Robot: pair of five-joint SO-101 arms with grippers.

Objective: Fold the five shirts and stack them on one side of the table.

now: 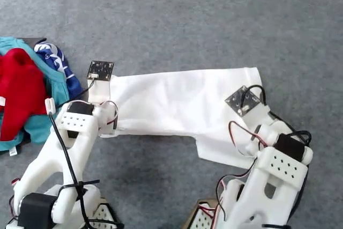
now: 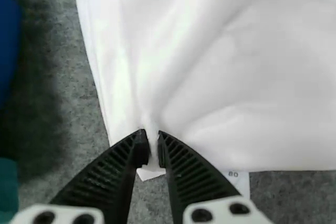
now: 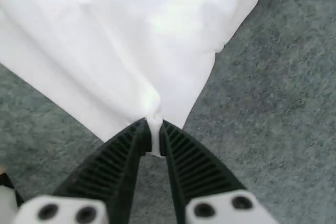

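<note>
Currently white shirt [image 1: 177,105] lies stretched across the surface [image 1: 187,30]. At opposite ends, left end effector [image 2: 151,148] and right end effector [image 3: 155,135] each pinch its cloth tight, probably to lift evenly for folding.

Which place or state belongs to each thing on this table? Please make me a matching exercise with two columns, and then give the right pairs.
Column A
1. white shirt
2. red shirt
3. blue shirt
4. left gripper

Column B
a. shut on the white shirt's edge
b. lying on the teal shirt
c. spread out in the middle of the table
d. beside the teal shirt, on the side nearest the white shirt

Pairs: 1-c, 2-b, 3-d, 4-a
</note>
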